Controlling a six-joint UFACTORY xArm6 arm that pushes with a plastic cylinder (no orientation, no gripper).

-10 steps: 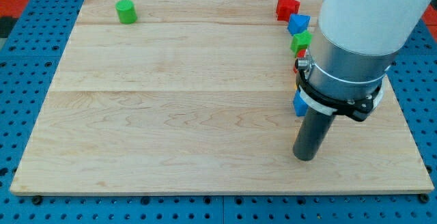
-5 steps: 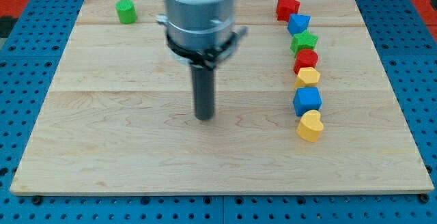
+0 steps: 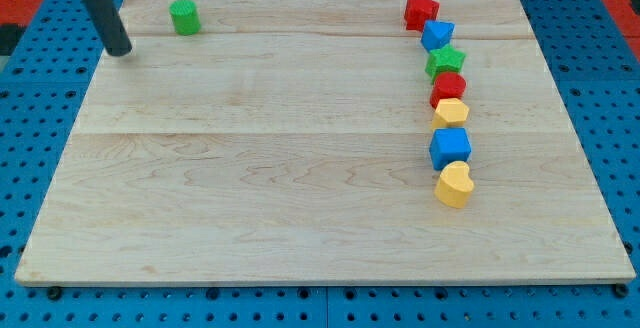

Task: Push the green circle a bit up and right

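Note:
The green circle stands near the top left corner of the wooden board. My tip rests at the board's left edge, to the lower left of the green circle and clear of it by a short gap. The dark rod rises from the tip toward the view's top left.
A curved column of blocks runs down the board's right side: red star, blue block, green star, red block, yellow block, blue cube, yellow heart.
My tip has swept from the board's lower right, across the middle, to the upper left beside the green circle. No block has moved.

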